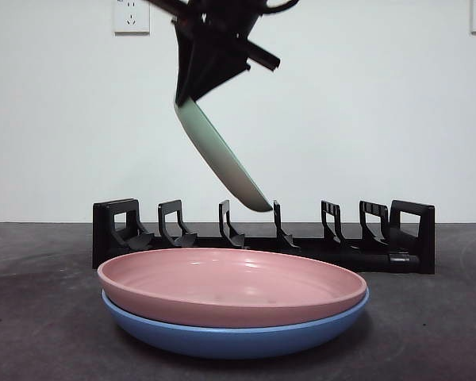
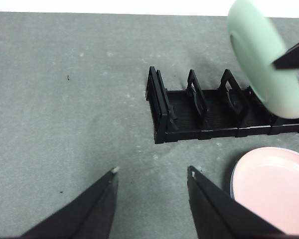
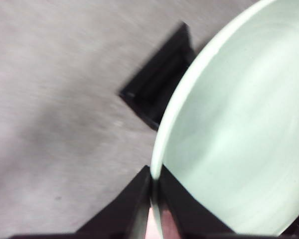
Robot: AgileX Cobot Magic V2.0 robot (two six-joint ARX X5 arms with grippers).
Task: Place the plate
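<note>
The right claw [image 1: 192, 94] comes down from the top edge of the front view, dark and bulky, its jaws pinched onto the upper rim of a pale green plate [image 1: 220, 155]; in the right wrist view the two jaws meet on the rim's thin edge with almost no gap between them. The plate hangs tilted in the air, its upper edge at the claw and its lower edge sloping down to just above the black dish rack [image 1: 262, 238], near one of the middle dividers; whether that lower edge touches the rack cannot be told from the front view. The left claw [image 2: 152, 174] hovers over bare grey tabletop [image 2: 65, 99] near one end of the rack, its jaws partly open and holding nothing.

In front of the rack a pink plate [image 1: 232, 286] sits nested in a blue plate [image 1: 238, 337], both flat on the tabletop; the left wrist view catches only part of the pink one, cut off at the picture's edge. The right wrist view is blurred; only one corner of the rack shows behind the green plate, and the plate itself runs out of the picture. The right arm's upper part is cut off by the front view's top edge.
</note>
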